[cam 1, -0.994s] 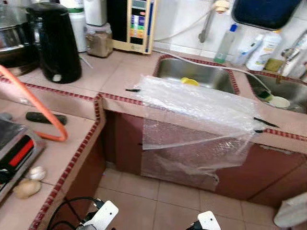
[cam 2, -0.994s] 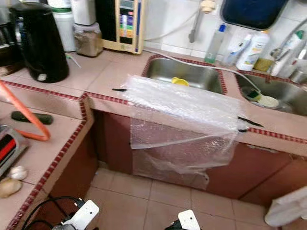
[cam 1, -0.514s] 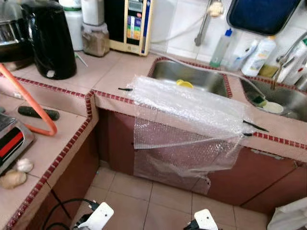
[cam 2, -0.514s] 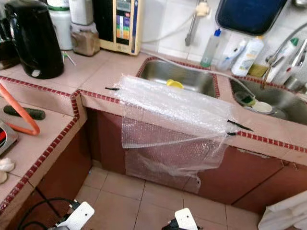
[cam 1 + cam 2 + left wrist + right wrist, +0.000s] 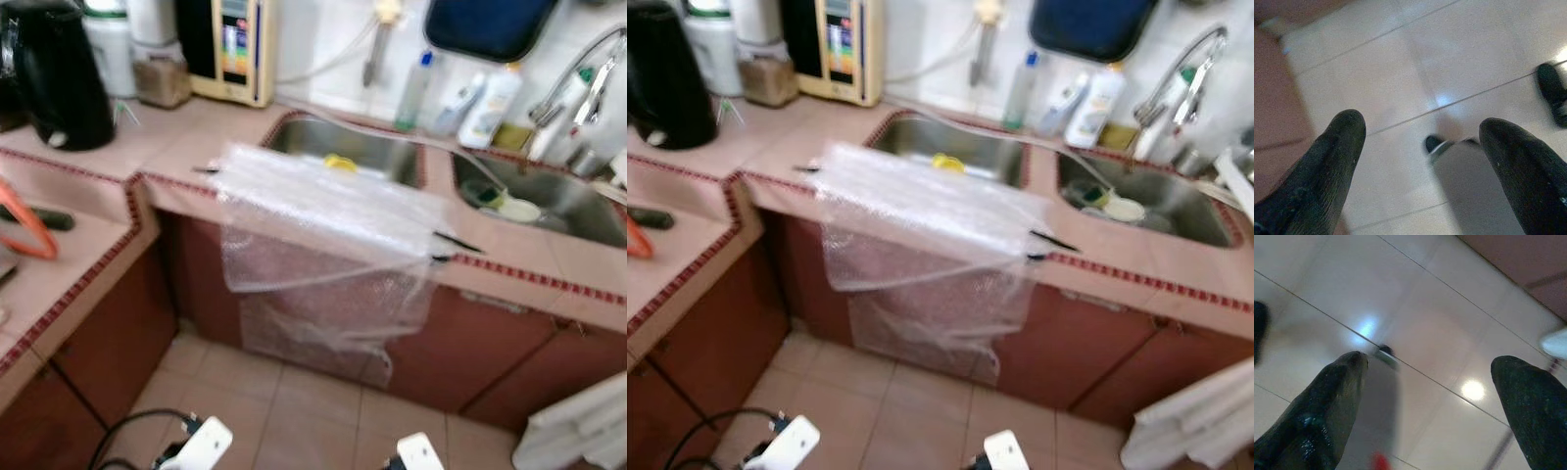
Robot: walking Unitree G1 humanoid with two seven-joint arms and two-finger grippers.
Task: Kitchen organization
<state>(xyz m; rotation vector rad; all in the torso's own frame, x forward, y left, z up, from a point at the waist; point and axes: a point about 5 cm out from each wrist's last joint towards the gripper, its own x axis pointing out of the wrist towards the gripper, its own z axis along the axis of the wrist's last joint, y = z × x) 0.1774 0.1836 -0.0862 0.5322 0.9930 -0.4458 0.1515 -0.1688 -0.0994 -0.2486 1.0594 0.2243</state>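
Observation:
A sheet of clear bubble wrap [image 5: 323, 230] hangs over the front edge of the tiled counter [image 5: 549, 255] and down past the red-brown cabinet. Behind it lies a steel sink [image 5: 343, 147] with a yellow item [image 5: 338, 163] inside. A second sink [image 5: 549, 201] to the right holds a white bowl [image 5: 516, 209]. Both arms hang low over the floor. My left gripper [image 5: 1422, 147] is open above the tiles, and my right gripper [image 5: 1427, 382] is open as well, with nothing between the fingers of either.
A black kettle [image 5: 54, 73], jars and a microwave oven [image 5: 230, 44] stand at the back left. Bottles [image 5: 485, 103] and a tap [image 5: 578, 73] line the wall by the sinks. The side counter [image 5: 59, 284] juts out on the left. A black cable [image 5: 127, 431] runs to my left gripper.
The camera has swung right and the picture has blurred: the kettle and side counter slid leftward, and more of the right sink and tap came into sight. The bubble wrap stays put.

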